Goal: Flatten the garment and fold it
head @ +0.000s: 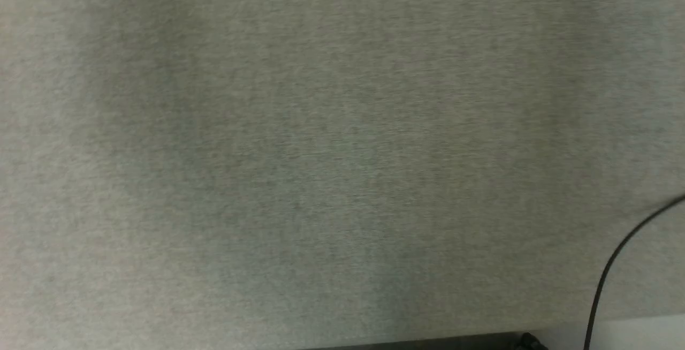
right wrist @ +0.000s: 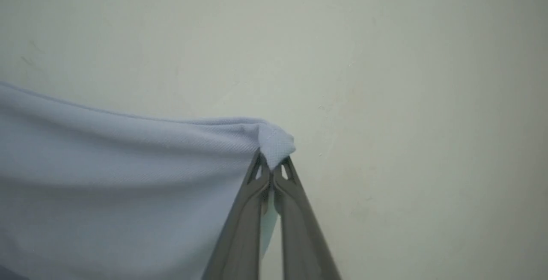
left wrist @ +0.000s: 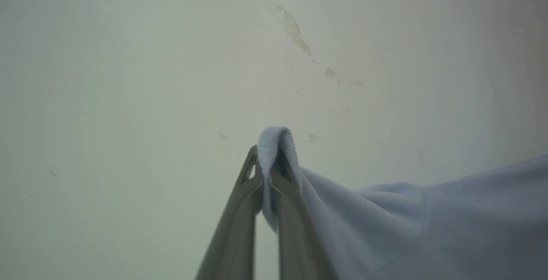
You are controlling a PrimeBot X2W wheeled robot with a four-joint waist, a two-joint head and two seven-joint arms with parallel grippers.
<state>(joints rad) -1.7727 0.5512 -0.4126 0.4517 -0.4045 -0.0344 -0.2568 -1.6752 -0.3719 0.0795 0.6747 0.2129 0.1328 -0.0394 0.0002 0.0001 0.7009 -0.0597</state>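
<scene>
Pinching corners of the light blue knitted garment (left wrist: 385, 224), jaws of left gripper (left wrist: 267, 162) and right gripper (right wrist: 272, 163) hold it aloft (possibly by the hem). Recommend even tension, level lowering.

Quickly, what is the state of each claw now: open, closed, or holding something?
Left claw: closed, pinching a fold of the light blue garment.
Right claw: closed, pinching an edge of the same garment.

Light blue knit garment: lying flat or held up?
Held up: the garment hangs pinched by left end effector and right end effector.
</scene>
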